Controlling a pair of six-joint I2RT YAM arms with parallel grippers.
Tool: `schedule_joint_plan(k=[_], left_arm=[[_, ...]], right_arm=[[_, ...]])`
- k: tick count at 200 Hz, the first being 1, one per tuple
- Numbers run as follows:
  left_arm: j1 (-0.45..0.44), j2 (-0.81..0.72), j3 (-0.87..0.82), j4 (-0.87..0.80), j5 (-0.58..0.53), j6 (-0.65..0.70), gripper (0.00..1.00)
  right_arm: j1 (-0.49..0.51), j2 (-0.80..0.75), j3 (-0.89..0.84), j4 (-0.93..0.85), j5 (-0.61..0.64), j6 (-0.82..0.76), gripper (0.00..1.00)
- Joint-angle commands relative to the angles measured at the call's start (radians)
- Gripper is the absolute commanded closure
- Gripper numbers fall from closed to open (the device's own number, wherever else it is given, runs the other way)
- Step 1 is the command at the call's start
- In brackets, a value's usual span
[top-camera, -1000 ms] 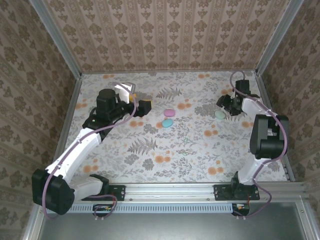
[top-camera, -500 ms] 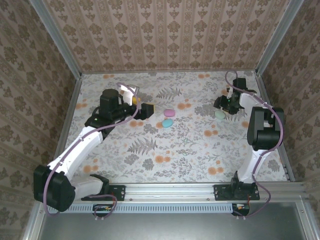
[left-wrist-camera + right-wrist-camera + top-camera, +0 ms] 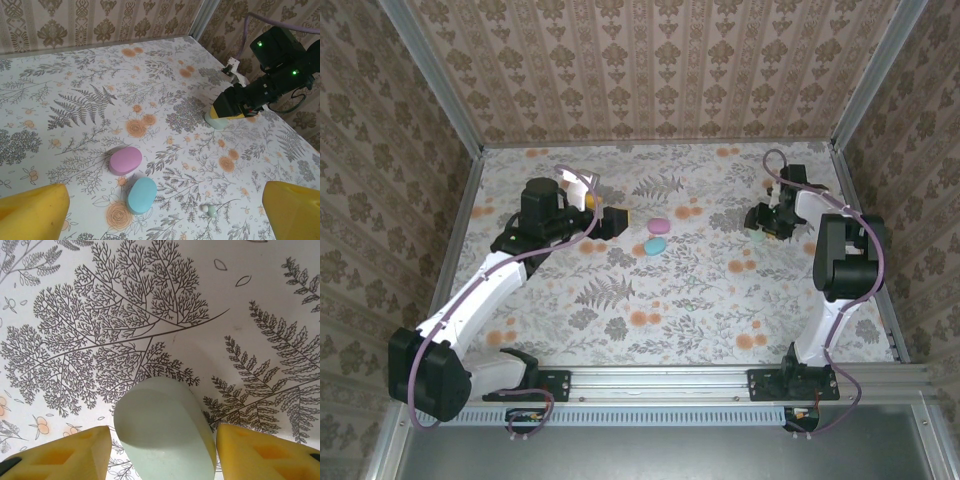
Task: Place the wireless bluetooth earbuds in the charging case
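**Top external view.** The floral-printed bench (image 3: 620,310) is enclosed on three sides by wallpapered walls (image 3: 650,70). The left gripper (image 3: 616,218) sits over the left-centre of the bench, pointing right. Directly ahead of its tips lies the pink case (image 3: 658,226), with the blue case (image 3: 655,246) just beside it on the side nearer the arm bases. Both cases are closed and lie flat. The right gripper (image 3: 761,222) is at the far right, angled down over the mint case (image 3: 757,236). Its black body hides most of that case. A lilac cable (image 3: 782,165) loops above that wrist.

**Left wrist view.** The yellow fingers (image 3: 35,212) sit in both lower corners, spread wide and holding nothing. The pink and blue cases lie in the path ahead, left of centre. One small pale earbud (image 3: 210,209) lies loose on the bench to the right of the blue case, well apart from all three cases. Farther off, near the right wall, the right gripper stands tip-down at the mint case.

**Right wrist view.** The mint case, closed, stands between the two yellow fingers (image 3: 60,455). The fingers are partly spread and run close along its flanks. A sliver of printed bench shows beside the left flank. Contact on the right flank cannot be judged
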Motion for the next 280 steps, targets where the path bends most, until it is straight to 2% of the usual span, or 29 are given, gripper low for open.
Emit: schedule_joint_plan(k=[1, 45, 68, 227, 280], left_arm=[[-0.003, -0.001, 0.024, 0.014, 0.018, -0.001, 0.0], [-0.003, -0.007, 0.02, 0.015, 0.015, -0.003, 0.0], [-0.003, -0.009, 0.017, 0.015, 0.014, -0.003, 0.0], [-0.004, -0.004, 0.024, 0.019, 0.008, -0.009, 0.0], [-0.003, 0.002, 0.034, 0.018, 0.015, -0.021, 0.0]], right_arm=[[0.032, -0.037, -0.014, -0.032, 0.074, -0.032, 0.4], [0.105, -0.002, 0.008, -0.076, 0.271, -0.076, 0.4], [0.133, 0.012, 0.016, -0.081, 0.313, -0.096, 0.4], [0.144, 0.027, 0.012, -0.018, 0.307, -0.059, 0.5], [0.143, 0.048, 0.016, -0.012, 0.303, -0.066, 0.5]])
